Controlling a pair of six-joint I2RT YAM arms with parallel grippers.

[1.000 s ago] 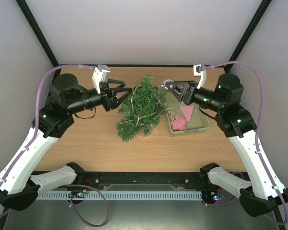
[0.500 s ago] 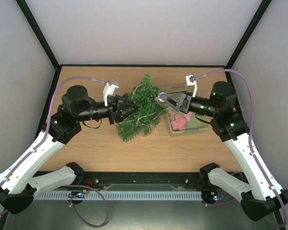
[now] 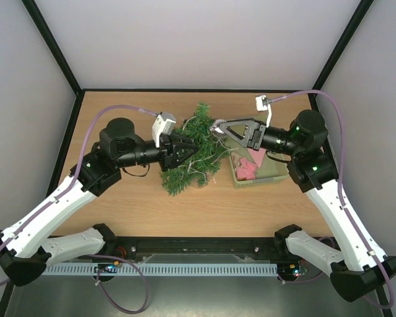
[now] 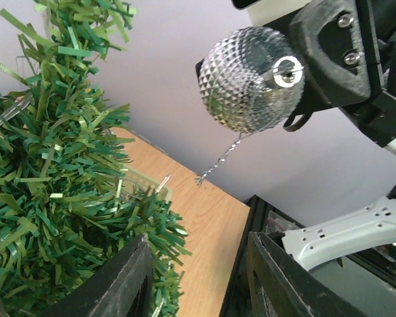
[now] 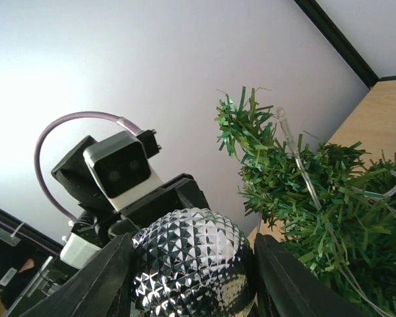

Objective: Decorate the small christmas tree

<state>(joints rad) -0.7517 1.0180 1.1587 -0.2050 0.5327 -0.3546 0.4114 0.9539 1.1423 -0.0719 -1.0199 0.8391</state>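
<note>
The small christmas tree (image 3: 197, 150), dark green with a thin pale strand through its branches, is at the table's middle, its tip toward the far edge. My right gripper (image 3: 218, 127) is shut on a silver faceted ball (image 3: 217, 126) and holds it above the tree's right side. In the right wrist view the ball (image 5: 193, 264) sits between the fingers, with the tree (image 5: 317, 211) to the right. My left gripper (image 3: 190, 150) is open and empty at the tree's left side. Its wrist view shows the ball (image 4: 251, 80) with a twisted wire hook (image 4: 218, 162) hanging, and the tree (image 4: 53, 198).
A pale green basket (image 3: 277, 173) with pink ornaments (image 3: 245, 169) stands right of the tree, under my right arm. Black frame posts rise at the table's far corners. Bare wooden tabletop (image 3: 204, 211) lies between the tree and the arm bases.
My left gripper has moved right, onto the tree's left side. My right gripper has carried the silver ball slightly left, at the tree's right side.
</note>
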